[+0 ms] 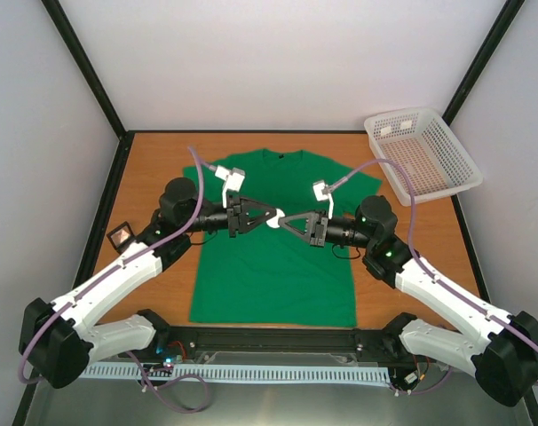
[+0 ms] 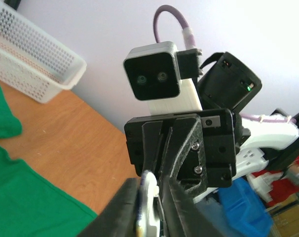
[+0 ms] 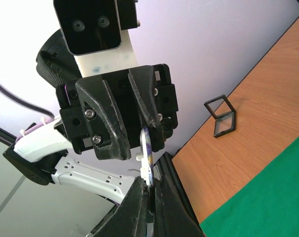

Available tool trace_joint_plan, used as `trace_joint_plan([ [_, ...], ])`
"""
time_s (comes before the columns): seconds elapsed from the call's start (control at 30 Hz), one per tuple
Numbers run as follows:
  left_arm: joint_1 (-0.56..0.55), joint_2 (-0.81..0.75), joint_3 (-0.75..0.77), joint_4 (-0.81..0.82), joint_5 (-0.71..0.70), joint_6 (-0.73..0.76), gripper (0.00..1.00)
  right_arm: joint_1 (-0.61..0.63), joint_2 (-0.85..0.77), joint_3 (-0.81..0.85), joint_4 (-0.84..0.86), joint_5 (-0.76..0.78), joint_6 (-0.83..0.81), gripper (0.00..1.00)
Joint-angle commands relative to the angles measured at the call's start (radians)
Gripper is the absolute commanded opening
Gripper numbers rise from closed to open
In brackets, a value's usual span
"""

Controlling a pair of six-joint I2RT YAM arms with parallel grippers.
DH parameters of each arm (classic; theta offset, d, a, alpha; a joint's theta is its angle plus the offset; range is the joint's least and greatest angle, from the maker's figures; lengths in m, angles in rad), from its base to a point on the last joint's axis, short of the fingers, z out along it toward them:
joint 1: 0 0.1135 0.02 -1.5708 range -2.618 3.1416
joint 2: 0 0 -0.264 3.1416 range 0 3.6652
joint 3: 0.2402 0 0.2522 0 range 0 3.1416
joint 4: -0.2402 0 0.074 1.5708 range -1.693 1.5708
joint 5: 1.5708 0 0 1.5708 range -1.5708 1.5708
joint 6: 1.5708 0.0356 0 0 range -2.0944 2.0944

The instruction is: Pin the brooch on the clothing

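Note:
The green T-shirt (image 1: 269, 275) lies flat on the table, and also shows in the left wrist view (image 2: 21, 197) and the right wrist view (image 3: 268, 197). Both grippers meet tip to tip above its chest. The tiny round brooch (image 1: 276, 223) is held level between them. My right gripper (image 3: 150, 190) is shut on the brooch's rim (image 3: 147, 153). My left gripper (image 2: 154, 197) is letting go of the brooch (image 2: 147, 202), one finger on its bluish face and the other close against the whitish back clasp. A thin pin wire sticks out from the back.
A small black square-framed case (image 1: 120, 236) lies open at the table's left edge, also in the right wrist view (image 3: 221, 116). A white mesh basket (image 1: 420, 155) stands at the back right, also in the left wrist view (image 2: 26, 59). Black frame posts stand at the table corners.

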Motion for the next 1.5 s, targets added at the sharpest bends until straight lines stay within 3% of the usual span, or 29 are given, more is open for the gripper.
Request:
trace_joint_plan([
  [0.0, -0.012, -0.024, 0.024, 0.002, 0.020, -0.014, 0.26, 0.000, -0.009, -0.056, 0.164, 0.072, 0.115, 0.03],
  [0.13, -0.011, -0.085, -0.017, 0.029, -0.046, -0.025, 0.62, 0.000, -0.041, -0.107, 0.223, 0.158, 0.226, 0.03],
  [0.2, -0.011, -0.124, -0.064, 0.084, -0.083, -0.054, 0.70, 0.000, -0.067, -0.140, 0.278, 0.214, 0.294, 0.03],
  [0.3, -0.011, -0.153, -0.152, 0.224, -0.112, -0.154, 0.72, 0.001, -0.093, -0.165, 0.322, 0.280, 0.371, 0.03],
  [0.57, -0.015, -0.017, -0.115, 0.404, -0.053, -0.286, 0.66, 0.003, -0.111, -0.168, 0.414, 0.322, 0.434, 0.03],
  [0.77, -0.027, 0.065, -0.048, 0.425, -0.031, -0.293, 0.52, 0.004, -0.113, -0.177, 0.412, 0.333, 0.425, 0.03],
  [0.93, -0.038, 0.091, -0.021, 0.447, -0.033, -0.300, 0.49, 0.007, -0.114, -0.190, 0.414, 0.334, 0.424, 0.03],
  [1.47, -0.062, 0.173, 0.041, 0.454, -0.018, -0.318, 0.25, 0.010, -0.104, -0.189, 0.414, 0.336, 0.415, 0.03],
])
